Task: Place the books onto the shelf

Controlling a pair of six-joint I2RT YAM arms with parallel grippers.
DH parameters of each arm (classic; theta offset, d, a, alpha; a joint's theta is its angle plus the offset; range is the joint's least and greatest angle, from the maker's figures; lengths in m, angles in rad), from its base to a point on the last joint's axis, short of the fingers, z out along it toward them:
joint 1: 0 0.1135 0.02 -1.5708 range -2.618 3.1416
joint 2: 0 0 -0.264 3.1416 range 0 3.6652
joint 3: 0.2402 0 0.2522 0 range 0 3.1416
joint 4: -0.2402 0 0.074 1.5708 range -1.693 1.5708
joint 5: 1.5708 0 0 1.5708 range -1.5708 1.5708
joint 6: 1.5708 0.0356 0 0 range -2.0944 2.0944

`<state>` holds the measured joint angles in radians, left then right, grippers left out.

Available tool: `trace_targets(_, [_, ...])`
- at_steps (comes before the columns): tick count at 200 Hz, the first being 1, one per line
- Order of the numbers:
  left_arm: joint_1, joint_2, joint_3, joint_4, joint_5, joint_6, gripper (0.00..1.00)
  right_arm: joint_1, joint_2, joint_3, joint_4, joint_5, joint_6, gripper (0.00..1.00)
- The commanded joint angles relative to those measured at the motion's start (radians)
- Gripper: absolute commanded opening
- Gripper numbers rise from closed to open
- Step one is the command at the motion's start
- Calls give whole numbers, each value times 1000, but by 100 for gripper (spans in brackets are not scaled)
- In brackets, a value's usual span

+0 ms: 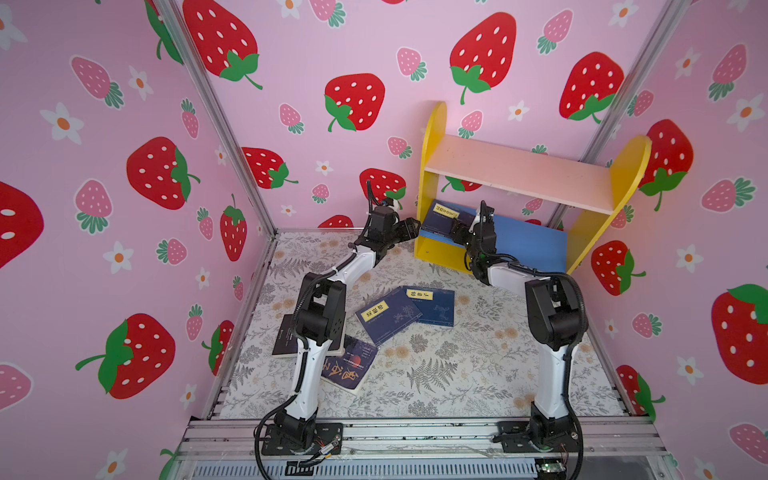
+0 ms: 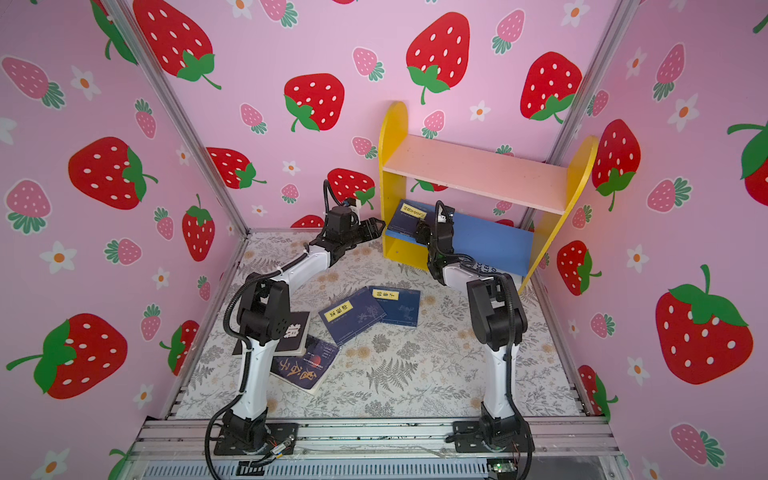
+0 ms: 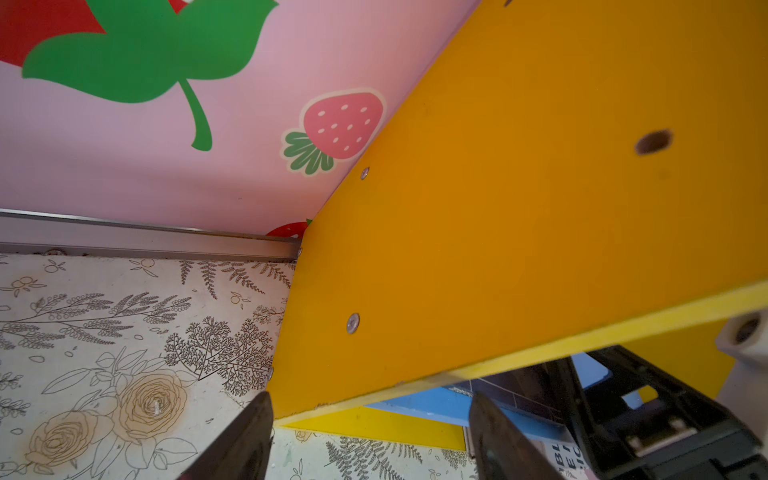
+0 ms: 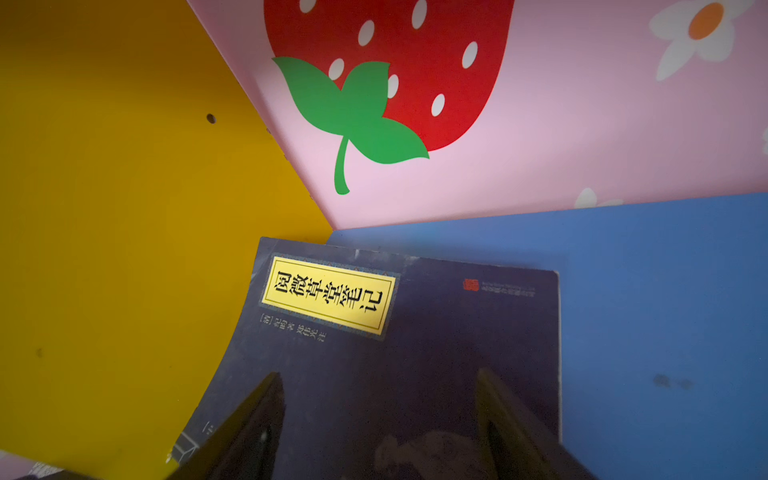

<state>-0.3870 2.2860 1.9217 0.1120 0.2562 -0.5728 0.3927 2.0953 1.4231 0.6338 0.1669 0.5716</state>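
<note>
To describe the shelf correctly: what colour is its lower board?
Blue; the lower board shows best in the right wrist view, under a navy book.

This is a lab test booth got up like a nursery: strawberry panels (image 1: 124, 174) in aluminium posts (image 1: 216, 116), a floral mat (image 1: 457, 374), a toy shelf (image 1: 519, 170) in its far right corner, and a left arm (image 1: 305, 374) and right arm (image 1: 552, 374) bolted to a rail (image 1: 415, 434) along its near edge.

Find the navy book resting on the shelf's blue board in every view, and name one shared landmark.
Top view: navy book at the blue board's left end, against the yellow side panel.
Top view: same spot.
Left wrist: probably the dark sliver below the panel's edge.
Right wrist: lower centre.
Landmark: yellow side panel, in all four views.
</note>
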Motion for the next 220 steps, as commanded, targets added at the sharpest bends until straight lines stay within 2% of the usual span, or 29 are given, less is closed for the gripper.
trace_targets(1, [2,13,45,40,16,-7,75,-7,14,-19,-104,55,14,79])
trace_targets(32, [0,23,44,51,25,-25,76,-37,14,6,-125,137,77,79])
trace_targets(60, [0,20,22,60,17,-26,76,-74,25,44,-186,14,153,68])
trace_targets(97, [0,15,10,66,24,-34,76,-88,32,61,-234,-211,161,54])
trace_targets(121, [0,3,-12,78,25,-39,75,-89,25,34,-208,-294,194,44])
trace_targets(166, [0,-13,-42,89,25,-49,75,-87,10,13,-146,-356,238,27])
trace_targets(220, [3,-34,-75,100,25,-58,75,-91,-3,2,-113,-384,264,17])
